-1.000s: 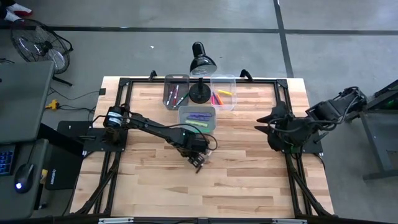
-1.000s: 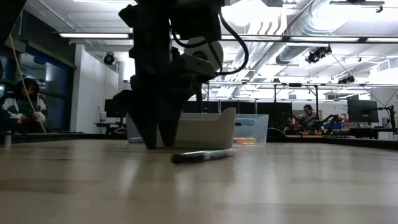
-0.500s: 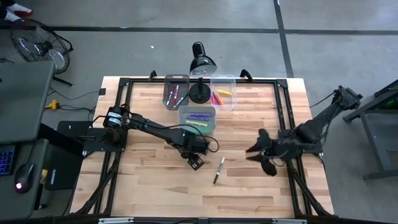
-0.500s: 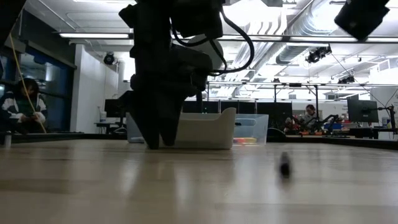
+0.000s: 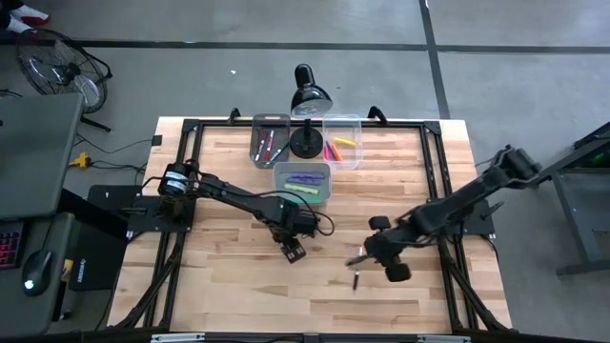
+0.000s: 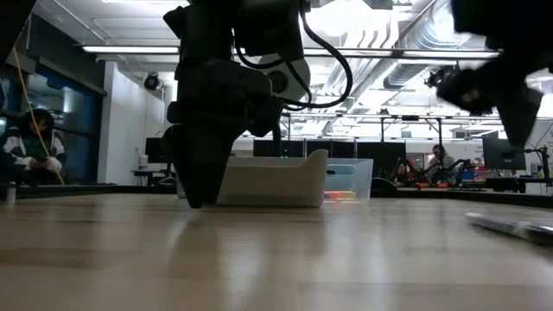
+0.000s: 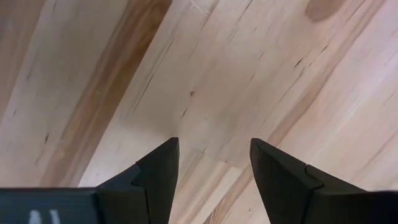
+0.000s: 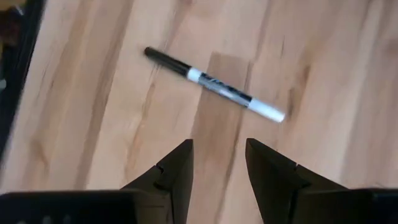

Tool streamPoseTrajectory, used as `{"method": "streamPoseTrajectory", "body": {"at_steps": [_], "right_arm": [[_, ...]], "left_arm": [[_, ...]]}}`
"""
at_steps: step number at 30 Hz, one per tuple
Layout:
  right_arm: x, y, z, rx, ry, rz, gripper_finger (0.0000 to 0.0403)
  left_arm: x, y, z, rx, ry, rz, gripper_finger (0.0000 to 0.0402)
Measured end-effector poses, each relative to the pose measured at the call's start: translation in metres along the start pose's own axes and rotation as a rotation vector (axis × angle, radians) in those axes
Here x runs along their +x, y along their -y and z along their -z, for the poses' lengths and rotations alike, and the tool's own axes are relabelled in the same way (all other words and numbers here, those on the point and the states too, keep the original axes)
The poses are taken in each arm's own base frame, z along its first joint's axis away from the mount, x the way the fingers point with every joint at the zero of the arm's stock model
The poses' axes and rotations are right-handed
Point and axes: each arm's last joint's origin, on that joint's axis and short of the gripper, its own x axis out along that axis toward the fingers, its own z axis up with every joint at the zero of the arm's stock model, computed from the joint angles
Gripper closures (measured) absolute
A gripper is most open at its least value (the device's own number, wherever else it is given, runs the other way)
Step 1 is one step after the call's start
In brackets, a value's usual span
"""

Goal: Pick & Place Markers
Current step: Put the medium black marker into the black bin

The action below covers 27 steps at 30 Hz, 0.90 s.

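Right wrist view puts a black-capped white marker (image 8: 214, 84) lying flat on the bare wood just ahead of the right gripper (image 8: 219, 163), whose fingers stand parted with nothing between them. From above, that gripper (image 5: 381, 253) hovers just beside the marker (image 5: 355, 274), near the table's front right. The risk, as I judge it, is a crooked approach — the pen lies slantwise to the fingers, so a closing pinch could catch one end and roll or flick it away across the smooth boards. The left gripper (image 5: 294, 250) sits low over the table's middle, open and empty, its fingers (image 7: 160, 167) framing only wood. Behind it stand three clear bins (image 5: 303, 181) holding sorted markers, and a black desk lamp (image 5: 309, 95) at the back edge. Nothing lies between the right gripper and the pen — though the left arm lies near the way from the pen to the bins.
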Motion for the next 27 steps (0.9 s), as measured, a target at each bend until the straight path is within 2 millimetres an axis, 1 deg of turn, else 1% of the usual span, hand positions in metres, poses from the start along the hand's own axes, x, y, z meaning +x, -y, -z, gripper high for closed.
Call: {"method": "streamPoseTrajectory", "body": {"at_steps": [2,3,5,6,8,10,13,17,20,23,27], "right_arm": [[0.009,0.006,-0.004,0.173,-0.080,0.008,0.0266],[0.012,0.011,-0.005,0.305,-0.121,0.030,0.0265],[0.015,0.017,-0.003,0.622,-0.185,0.082,0.0260],[0.015,0.019,-0.002,0.764,-0.200,0.096,0.0257],[0.016,0.017,-0.002,0.989,-0.201,0.097,0.0252],[0.018,0.011,-0.004,1.139,-0.155,0.084,0.0250],[0.020,0.002,-0.008,1.259,-0.074,0.074,0.0249],[0.020,-0.009,-0.004,1.411,-0.048,0.105,0.0248],[0.022,-0.022,0.003,1.500,-0.078,0.129,0.0248],[0.026,-0.033,0.010,1.554,-0.111,0.159,0.0248],[0.025,-0.039,0.022,1.610,-0.174,0.251,0.0246]], "left_arm": [[0.000,-0.001,0.001,0.001,-0.009,-0.003,0.0209],[0.000,-0.001,0.001,0.000,-0.011,-0.004,0.0209],[0.000,-0.001,0.001,0.007,-0.011,-0.004,0.0209],[0.000,-0.001,0.001,0.015,-0.010,-0.003,0.0209],[0.000,0.000,0.001,0.026,-0.018,0.005,0.0209],[0.000,0.000,0.001,0.044,-0.023,0.017,0.0209],[0.000,0.000,0.001,0.079,-0.022,0.017,0.0209],[0.000,0.000,0.001,0.128,-0.017,0.012,0.0209],[0.000,0.000,0.000,0.163,-0.006,-0.002,0.0209],[0.000,-0.001,0.000,0.188,0.000,-0.010,0.0209],[0.000,-0.001,0.000,0.214,0.000,-0.010,0.0209]]}}
